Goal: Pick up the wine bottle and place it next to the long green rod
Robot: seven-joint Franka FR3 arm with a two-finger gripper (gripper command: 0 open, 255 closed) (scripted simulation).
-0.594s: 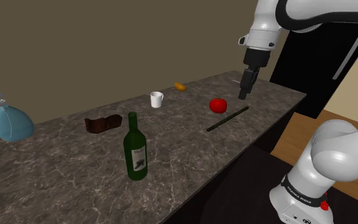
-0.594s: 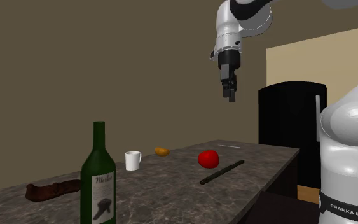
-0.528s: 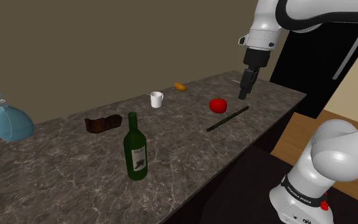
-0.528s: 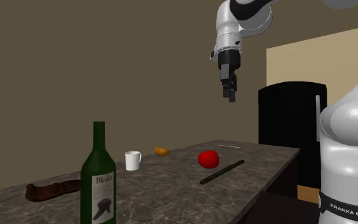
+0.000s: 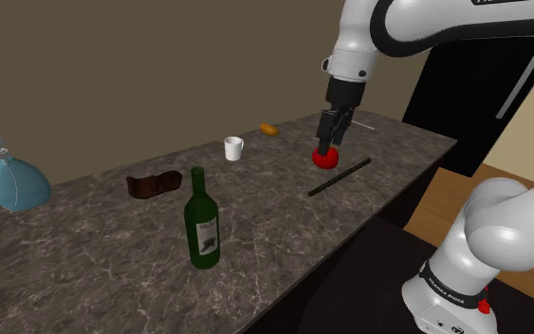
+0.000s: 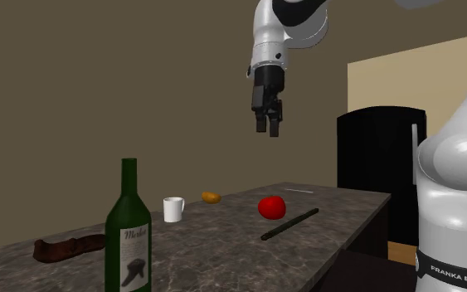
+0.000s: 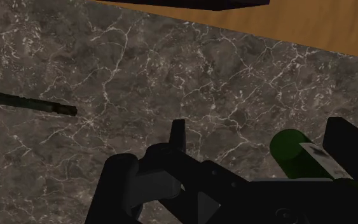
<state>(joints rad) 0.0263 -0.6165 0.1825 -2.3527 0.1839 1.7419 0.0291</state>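
The arm [image 5: 416, 28] is raised from the stand at the shoulder view's lower right and bent over the counter [image 5: 94, 256], with the wrist turned straight down. The gripper [image 6: 269, 129] is held high above the middle of the counter, between the rod and the bottle, and its fingers are spread with nothing between them.

The dark, white-veined counter is bounded by a tan wall behind. Its front edge runs slantwise to a corner near the tall black cabinet [image 6: 381, 166], beside which a wooden floor [image 5: 511, 180] is seen.

The bottle [image 5: 202, 223], dark green with a pale label, is stood upright near the front edge, well apart from the rod [image 5: 340, 177]. The rod is laid flat and slantwise just beside the fruit, close to the same edge. A stretch of bare counter is left between bottle and rod.

Toward the wall, a blue spray bottle [image 5: 13, 177], a brown lump [image 5: 155, 185], a white cup [image 5: 233, 148] and a small orange item [image 5: 268, 129] are spaced apart.
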